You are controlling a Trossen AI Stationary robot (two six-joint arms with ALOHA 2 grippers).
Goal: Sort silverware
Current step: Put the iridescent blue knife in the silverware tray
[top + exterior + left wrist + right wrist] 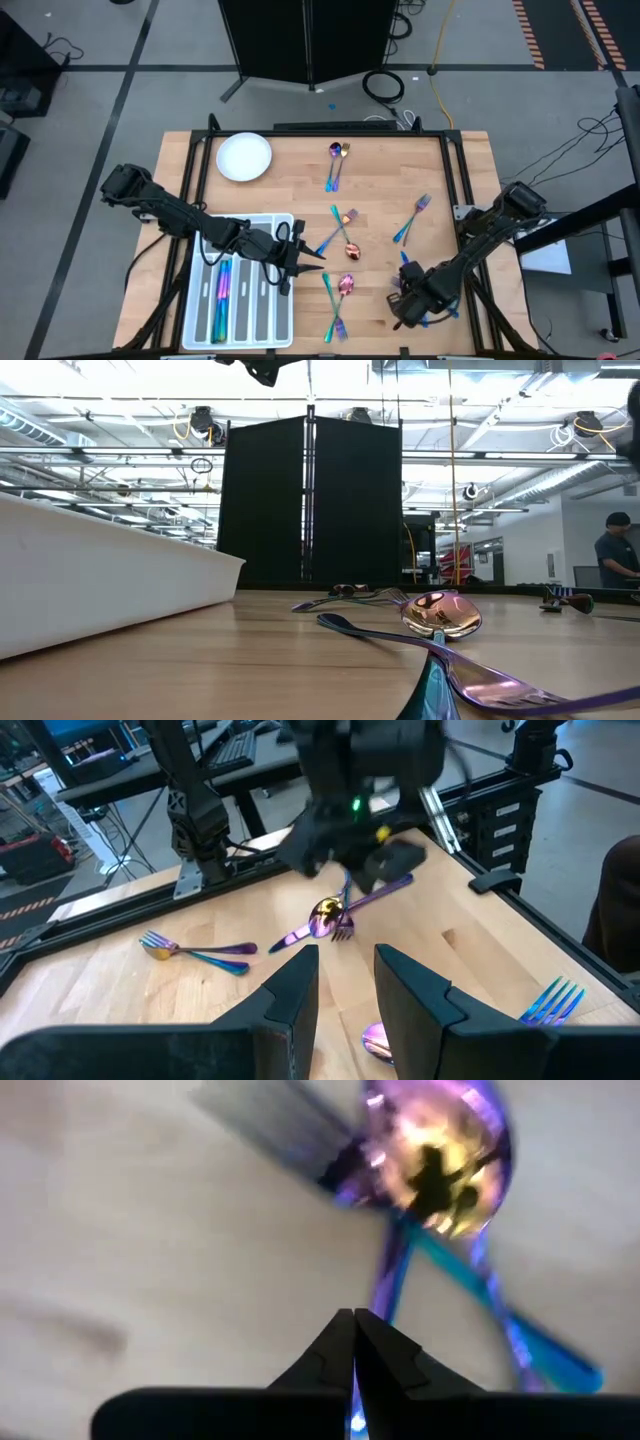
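Silverware is scattered on the wooden table (300, 190) in small crossed groups: a spoon-and-fork pair (337, 160) near the far edge, a fork crossed with a spoon toward the right, a spoon and fork (342, 235) at centre, and a spoon crossed over a fork (338, 300) near the front edge. Several pieces already lie in one slot of the compartment tray (240, 300) at front left. A white plate (244, 157) sits at the far left, bare.

Left gripper (310, 262) hovers just beside the tray's right wall, pointing toward the central pieces. Its wrist view shows the fingers (292, 995) parted with nothing between them.

Right gripper (402, 300) is low over the front right of the table. In its wrist view the jaws are pressed tip to tip, just beside the handles of a spoon (440, 1150) crossed with another piece. Whether a thin handle is pinched there, I cannot tell; nothing clearly sits between the tips.

Handling judgement: pieces look light, stiff and thin, with a polished finish that is likely slippery. They lie flat on the wood, so little edge is offered to the fingers. Best hold is probably across the narrow handle, near its middle for balance, not on the bowl or tines. Crossed pairs are a risk: lifting the lower piece would drag the upper, so take the top one first.
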